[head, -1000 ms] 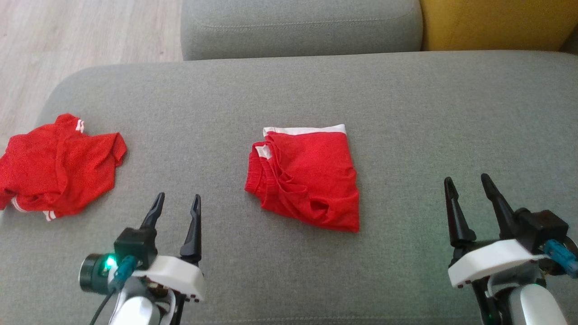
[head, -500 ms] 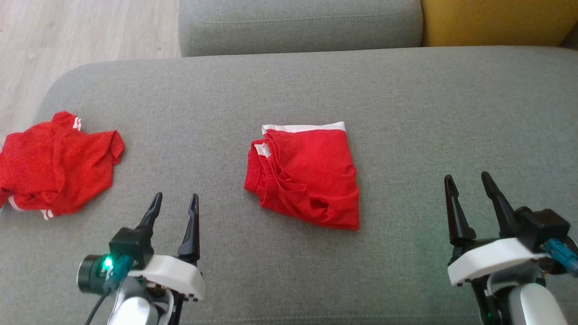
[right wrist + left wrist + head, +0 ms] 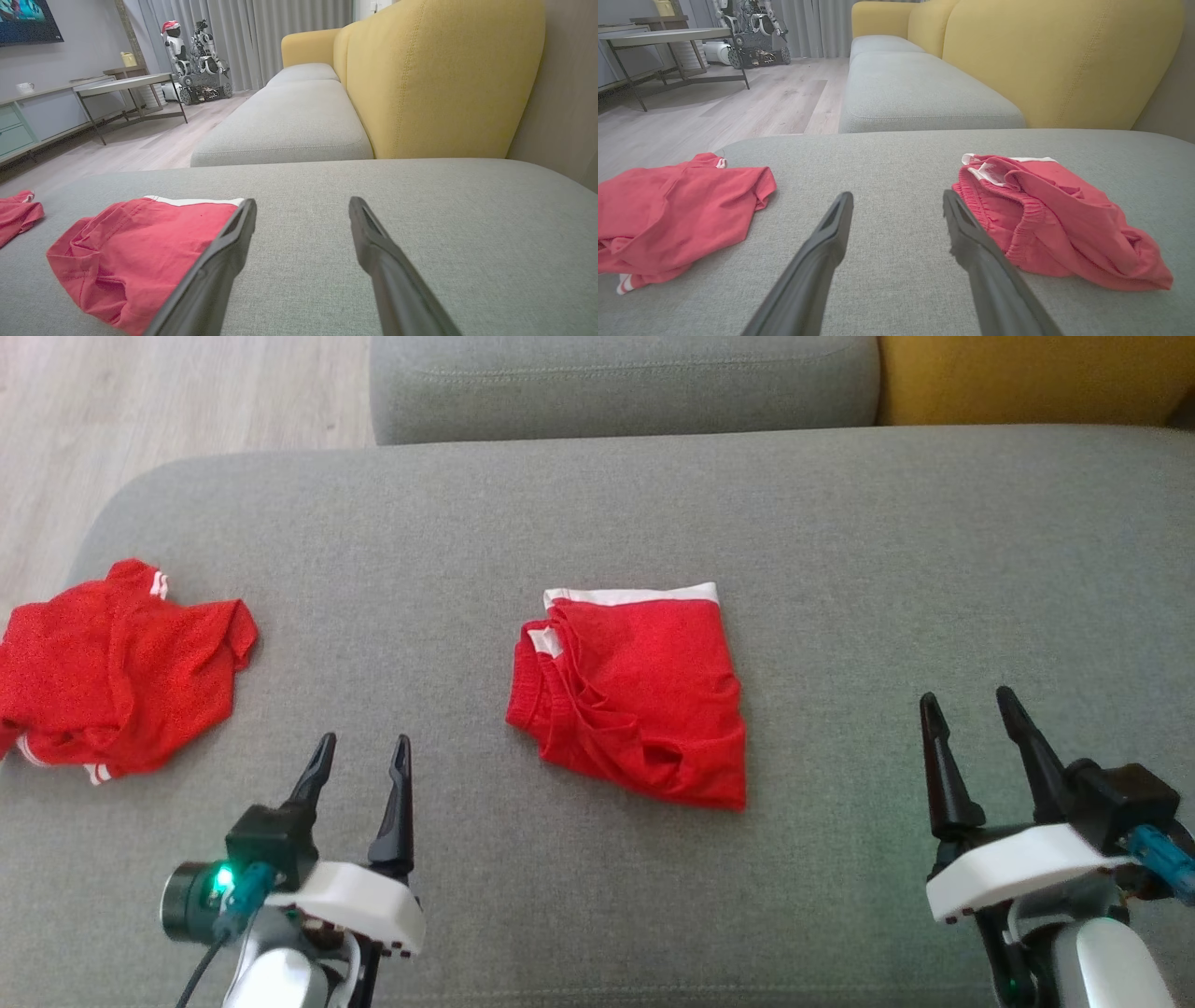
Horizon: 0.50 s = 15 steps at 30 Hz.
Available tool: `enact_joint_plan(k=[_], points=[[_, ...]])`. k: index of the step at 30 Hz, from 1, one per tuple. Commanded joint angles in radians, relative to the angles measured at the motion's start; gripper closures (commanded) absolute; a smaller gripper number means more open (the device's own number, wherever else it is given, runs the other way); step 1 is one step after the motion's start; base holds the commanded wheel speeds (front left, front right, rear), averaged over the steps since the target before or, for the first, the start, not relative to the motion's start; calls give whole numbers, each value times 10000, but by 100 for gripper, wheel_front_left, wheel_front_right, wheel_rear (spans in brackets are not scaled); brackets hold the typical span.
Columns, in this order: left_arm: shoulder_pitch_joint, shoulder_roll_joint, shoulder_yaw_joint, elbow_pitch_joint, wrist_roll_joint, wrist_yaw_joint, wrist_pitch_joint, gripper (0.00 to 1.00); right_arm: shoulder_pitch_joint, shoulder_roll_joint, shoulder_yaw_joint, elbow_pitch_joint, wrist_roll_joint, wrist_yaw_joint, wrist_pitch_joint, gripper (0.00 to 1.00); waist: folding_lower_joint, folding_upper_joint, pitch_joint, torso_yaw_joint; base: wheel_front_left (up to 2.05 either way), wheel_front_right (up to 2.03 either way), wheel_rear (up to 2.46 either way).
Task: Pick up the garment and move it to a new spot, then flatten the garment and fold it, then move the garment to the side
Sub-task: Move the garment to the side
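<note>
Nudged only by camera drift; otherwise unmoved since a second ago. Folded shorts (image 3: 635, 695) mid-sofa (image 3: 840, 523), ahead of and between left gripper (image 3: 365, 739) and right gripper (image 3: 964, 695), touching neither. Both jaws wide apart, empty. Crumpled red garment (image 3: 117, 677) far left, near sofa edge.

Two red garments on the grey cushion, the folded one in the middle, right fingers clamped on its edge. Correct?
No. The head view shows the right gripper open, its fingers clear of the folded garment and holding nothing. The rest holds: both red garments lie on the grey cushion, the second garment at its left end.
</note>
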Motion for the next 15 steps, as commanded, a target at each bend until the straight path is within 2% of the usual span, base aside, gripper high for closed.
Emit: enact_joint_plan(k=[1, 7, 15], points=[[-594, 132, 379, -332, -56, 52, -47, 0, -418, -43, 183, -363, -40, -7, -4, 0, 1, -1, 39, 22, 0, 0, 0], [-1015, 88, 335, -438, -44, 40, -90, 0, -963, -65, 298, 210, -8, -7, 72, 0, 1, -1, 640, 230, 0, 0, 0], [-1901, -192, 96, -329, 43, -120, -263, 0, -2429, -124, 1230, 2322, 208, -7, -96, 0, 1, -1, 1647, 791, 0, 0, 0]])
